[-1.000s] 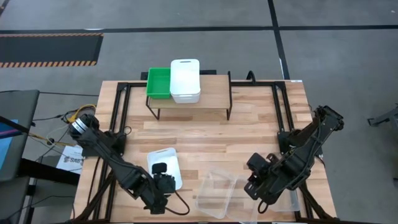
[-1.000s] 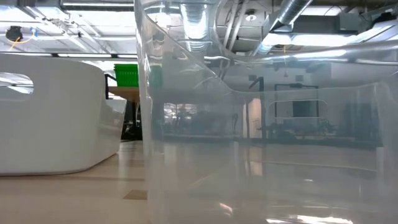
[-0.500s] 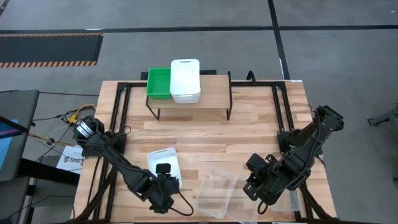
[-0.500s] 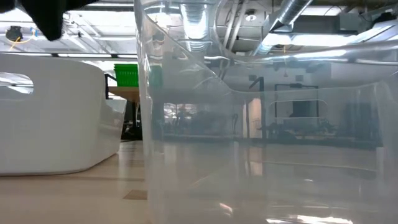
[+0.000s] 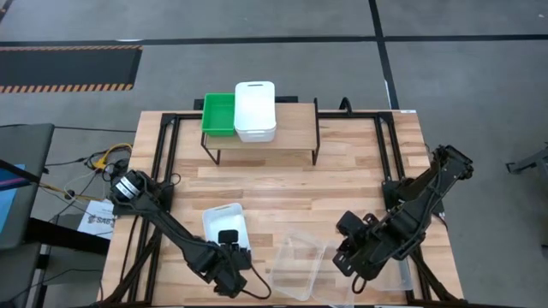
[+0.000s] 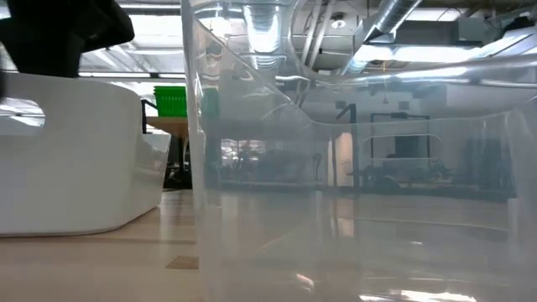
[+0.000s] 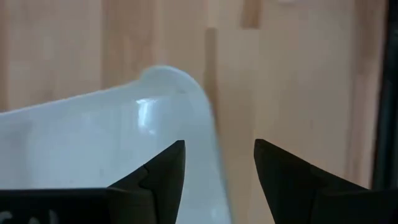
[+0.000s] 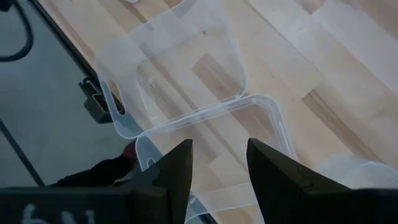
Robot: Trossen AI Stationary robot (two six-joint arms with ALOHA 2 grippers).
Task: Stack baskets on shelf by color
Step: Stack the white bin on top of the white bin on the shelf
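I count one green basket point(image 5: 217, 114) and one white stack point(image 5: 255, 110) on the shelf point(image 5: 295, 127); on the desk point(image 5: 282, 184), one white basket point(image 5: 226, 226) and clear baskets point(image 5: 298, 266). Left end effector point(image 7: 217, 171) spread over the white rim, right end effector point(image 8: 219, 168) spread.

Two dark, matte-black jointed arms. The left arm point(image 5: 163, 224) carries a round silver-rimmed joint near its base. The right arm point(image 5: 411, 210) is bulkier and blocky. Both end in paired, tapering black fingers point(image 7: 155, 177).
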